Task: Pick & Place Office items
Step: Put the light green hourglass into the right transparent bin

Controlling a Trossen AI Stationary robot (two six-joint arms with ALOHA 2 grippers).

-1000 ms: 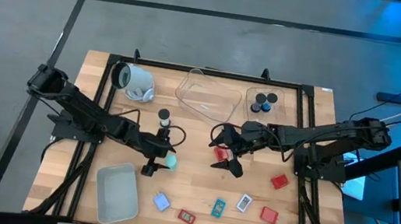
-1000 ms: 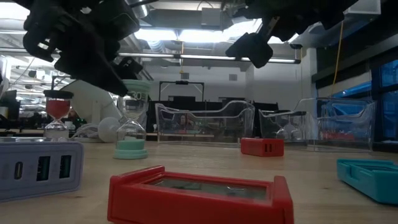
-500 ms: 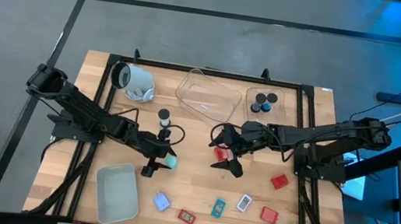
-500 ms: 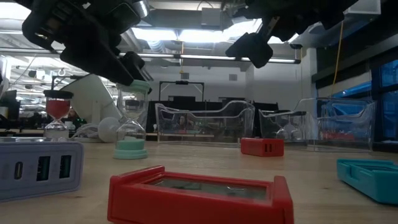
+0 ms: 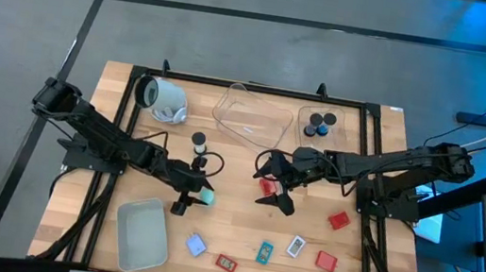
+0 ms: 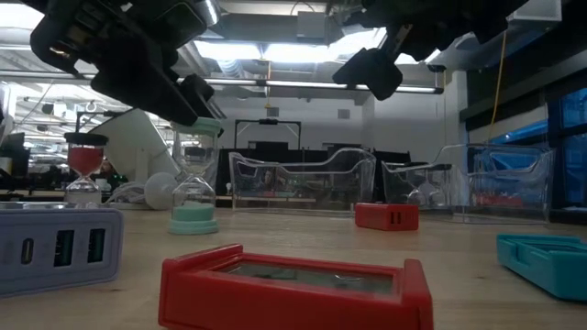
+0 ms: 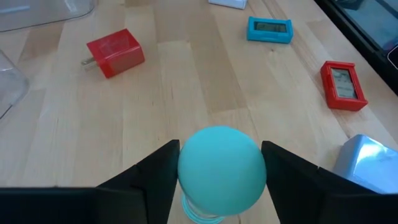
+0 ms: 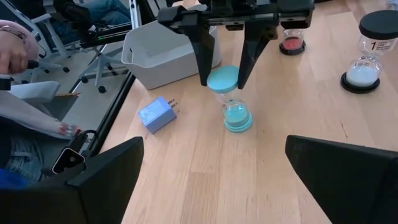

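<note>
Left wrist view: teal hourglass [image 7: 222,167] upright on bare table, long axis vertical, squarely between open left gripper [image 7: 219,163] fingers, top cap level with tips; right gripper [image 5: 281,191] open, farther off over red block [image 5: 268,186].

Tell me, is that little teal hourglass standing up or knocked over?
Upright: the teal hourglass stands on its base, and the left claw has a finger at each side of its top cap.
</note>
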